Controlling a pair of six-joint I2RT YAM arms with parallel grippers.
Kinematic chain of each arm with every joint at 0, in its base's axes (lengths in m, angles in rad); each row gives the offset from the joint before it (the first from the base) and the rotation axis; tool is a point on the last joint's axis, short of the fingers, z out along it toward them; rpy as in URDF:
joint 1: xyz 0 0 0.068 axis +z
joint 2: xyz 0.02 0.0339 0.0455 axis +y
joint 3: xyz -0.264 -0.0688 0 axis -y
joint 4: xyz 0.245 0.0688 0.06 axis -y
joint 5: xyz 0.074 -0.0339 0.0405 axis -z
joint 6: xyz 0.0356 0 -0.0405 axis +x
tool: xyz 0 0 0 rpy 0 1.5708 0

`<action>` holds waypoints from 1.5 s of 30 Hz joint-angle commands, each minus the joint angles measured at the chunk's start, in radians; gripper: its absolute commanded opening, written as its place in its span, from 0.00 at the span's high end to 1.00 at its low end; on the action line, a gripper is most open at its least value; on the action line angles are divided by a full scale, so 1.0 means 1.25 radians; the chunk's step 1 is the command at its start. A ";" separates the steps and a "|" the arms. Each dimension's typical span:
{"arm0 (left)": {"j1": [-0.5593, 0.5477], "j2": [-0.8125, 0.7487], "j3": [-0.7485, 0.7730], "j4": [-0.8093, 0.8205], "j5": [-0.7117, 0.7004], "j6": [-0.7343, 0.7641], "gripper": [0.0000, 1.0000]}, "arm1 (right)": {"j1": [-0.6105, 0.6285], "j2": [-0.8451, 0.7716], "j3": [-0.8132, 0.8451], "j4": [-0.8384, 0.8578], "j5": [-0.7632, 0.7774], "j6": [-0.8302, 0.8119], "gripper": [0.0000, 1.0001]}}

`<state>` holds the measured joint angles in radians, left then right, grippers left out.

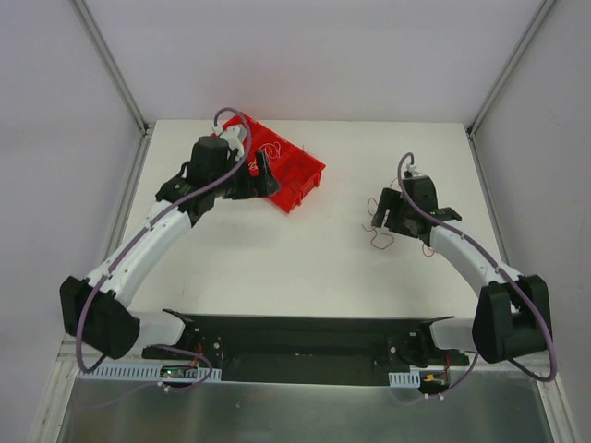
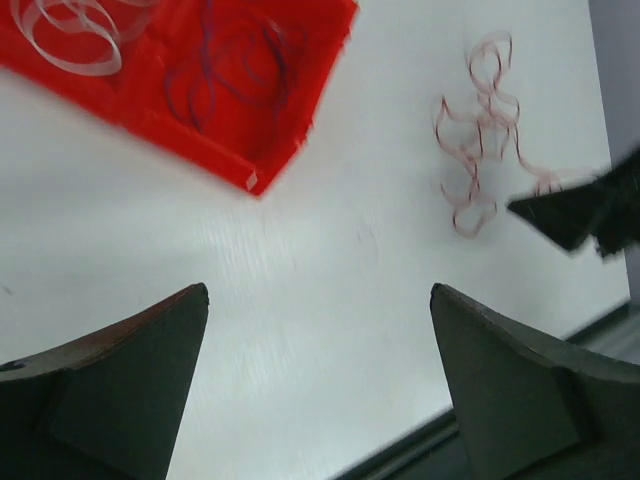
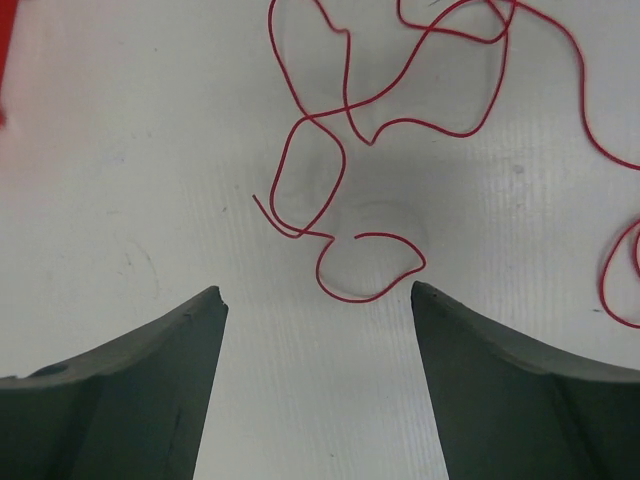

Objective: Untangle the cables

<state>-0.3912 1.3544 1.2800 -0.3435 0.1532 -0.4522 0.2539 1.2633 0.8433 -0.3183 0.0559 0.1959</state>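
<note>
Top external view: the left tool (image 1: 262,175) hovers by the red bin (image 1: 300,175), jaws wide apart and empty. Coiled wires (image 2: 75,35) lie inside the bin's compartments. Further right, loose red cables (image 1: 379,236) sprawl on the white bench (image 1: 277,258) just beneath the right tool (image 1: 382,212), which is likewise spread wide and grips nothing.

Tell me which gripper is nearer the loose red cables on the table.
Right. The right gripper hovers just over the cables; the left gripper is far off by the red bin.
</note>
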 commanded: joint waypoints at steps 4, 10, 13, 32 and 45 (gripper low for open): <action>-0.103 -0.275 -0.284 0.048 0.198 -0.021 0.09 | 0.037 0.131 0.055 0.117 -0.050 -0.106 0.32; -0.144 -0.368 -0.398 0.061 0.226 -0.066 0.09 | 0.112 0.208 0.113 0.101 0.140 -0.144 0.40; -0.145 -0.396 -0.408 0.060 0.203 -0.059 0.08 | 0.121 0.246 0.133 0.103 0.174 -0.148 0.43; -0.145 -0.415 -0.338 0.022 0.224 -0.006 0.07 | 0.156 0.162 0.159 -0.008 0.206 -0.074 1.00; -0.144 -0.404 -0.283 0.057 0.271 0.017 0.07 | 0.156 -0.359 0.124 0.006 -0.089 -0.131 1.00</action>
<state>-0.5640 0.8581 0.8833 -0.3248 0.4366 -0.4561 0.4488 0.8368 1.0004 -0.3168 0.0753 0.0570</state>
